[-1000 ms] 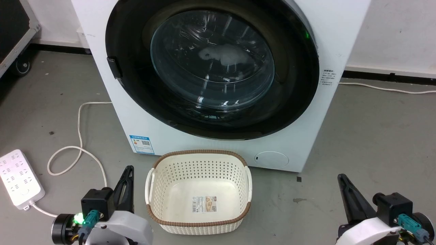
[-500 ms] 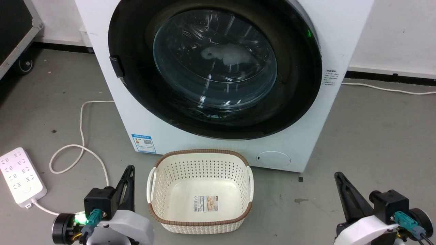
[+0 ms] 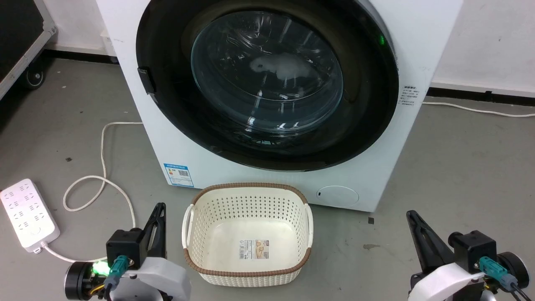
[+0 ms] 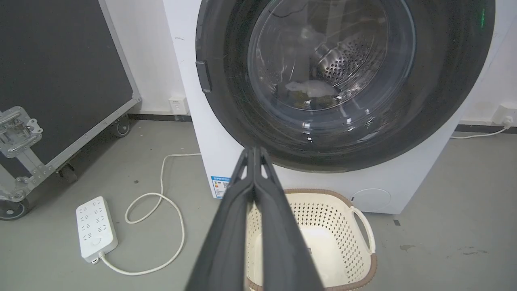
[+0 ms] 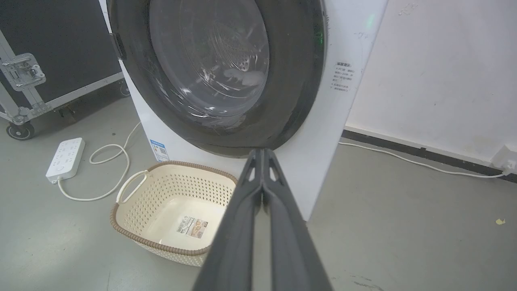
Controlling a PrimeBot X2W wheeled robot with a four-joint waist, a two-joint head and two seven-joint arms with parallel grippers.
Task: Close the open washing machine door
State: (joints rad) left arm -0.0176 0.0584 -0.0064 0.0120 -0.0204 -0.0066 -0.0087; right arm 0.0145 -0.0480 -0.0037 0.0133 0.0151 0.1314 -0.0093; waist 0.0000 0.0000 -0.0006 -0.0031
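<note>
The washing machine door [image 3: 267, 83] is a big round door with a glossy black rim and a bulging glass centre. It lies flat against the white machine front [image 3: 217, 161], with pale laundry dimly visible behind the glass. The door [image 4: 331, 76] faces the left wrist view, and the door [image 5: 210, 68] stands at an angle in the right wrist view. My left gripper [image 3: 160, 207] hangs low at the lower left, shut and empty, well short of the door. My right gripper [image 3: 411, 215] hangs at the lower right, also shut and empty. Its fingers [image 5: 262, 153] meet at the tip.
A cream perforated basket [image 3: 250, 187] stands on the grey floor right before the machine, between my two arms. A white power strip [image 3: 27, 215] and its looped cable [image 3: 102, 167] lie to the left. A black wheeled case [image 4: 60, 81] stands further left. A white cord [image 3: 472, 109] runs along the right wall.
The whole head view has drifted slightly as the camera moved. The door stays flat on the machine, and both grippers stay shut and low.
</note>
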